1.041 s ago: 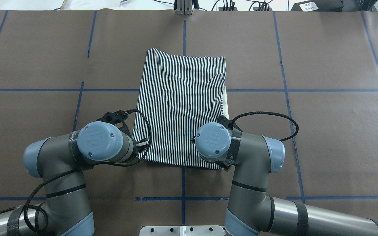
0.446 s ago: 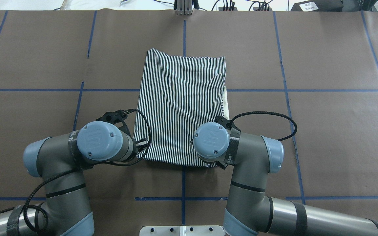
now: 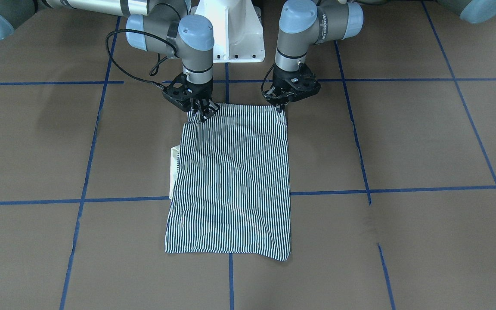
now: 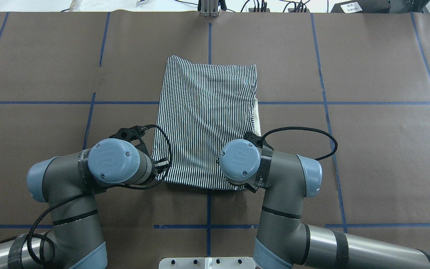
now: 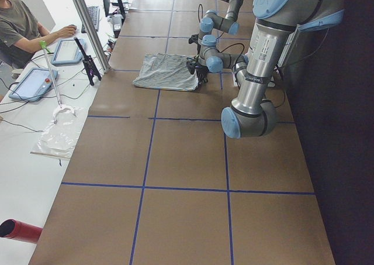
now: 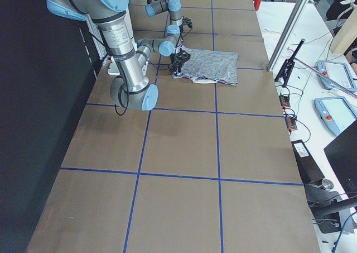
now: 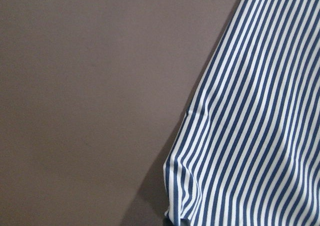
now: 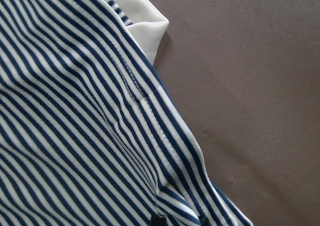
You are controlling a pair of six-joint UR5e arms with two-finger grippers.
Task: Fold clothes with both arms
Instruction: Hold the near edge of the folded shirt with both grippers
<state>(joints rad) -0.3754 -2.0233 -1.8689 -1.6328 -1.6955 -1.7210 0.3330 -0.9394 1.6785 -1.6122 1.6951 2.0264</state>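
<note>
Navy-striped polo shirt (image 3: pixel 230 181) | left jaws closed on one robot-side corner | right jaws closing on the other

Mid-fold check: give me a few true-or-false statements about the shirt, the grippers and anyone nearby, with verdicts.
1. The left gripper and right gripper are at the shirt's two corners nearest the robot. True.
2. The cream collar peeks out on the left gripper's side. False: it shows on the right gripper's side.
3. The shirt lies fully spread out. False: it is folded into a rectangle.
4. A person sits beside the table. True.
</note>
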